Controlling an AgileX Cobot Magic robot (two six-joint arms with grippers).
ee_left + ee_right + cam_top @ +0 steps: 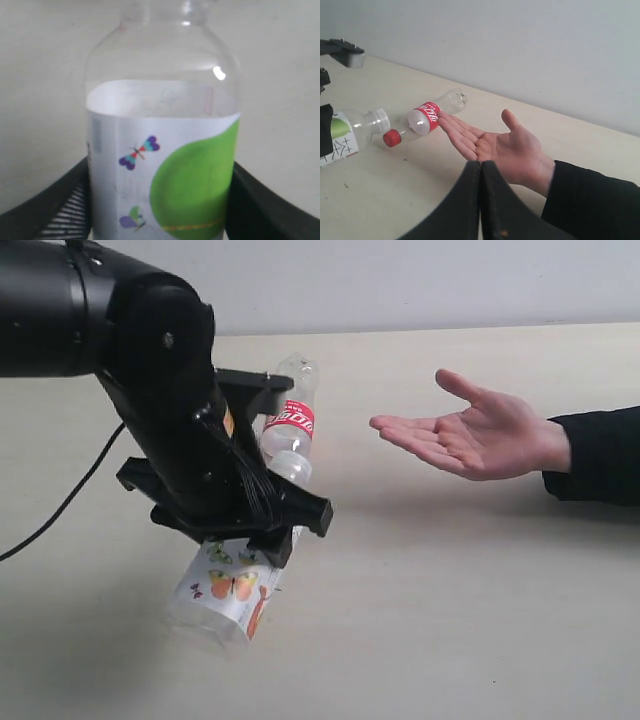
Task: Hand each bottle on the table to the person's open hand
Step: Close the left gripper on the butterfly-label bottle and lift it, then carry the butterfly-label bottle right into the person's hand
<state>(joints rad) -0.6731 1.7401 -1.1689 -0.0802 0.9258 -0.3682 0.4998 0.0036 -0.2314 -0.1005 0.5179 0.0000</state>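
My left gripper [245,540] is shut on the large butterfly-label bottle [228,590], holding it tilted just above the table [450,630]. In the left wrist view that bottle [160,125] fills the frame, with a black finger [62,202] pressed against each side of its label. A clear bottle with a red label [290,430] lies on the table behind the left arm, its cap end hidden there; the right wrist view shows this bottle [427,117] with a red cap. The person's open hand [470,435] waits palm up at the right. My right gripper [480,167] is shut and empty, near that hand [505,150].
The bulky black left arm [120,330] covers the upper left of the exterior view, and a black cable [60,505] trails off it across the table. The person's black sleeve [600,455] lies at the right edge. A pale wall runs along the table's far side.
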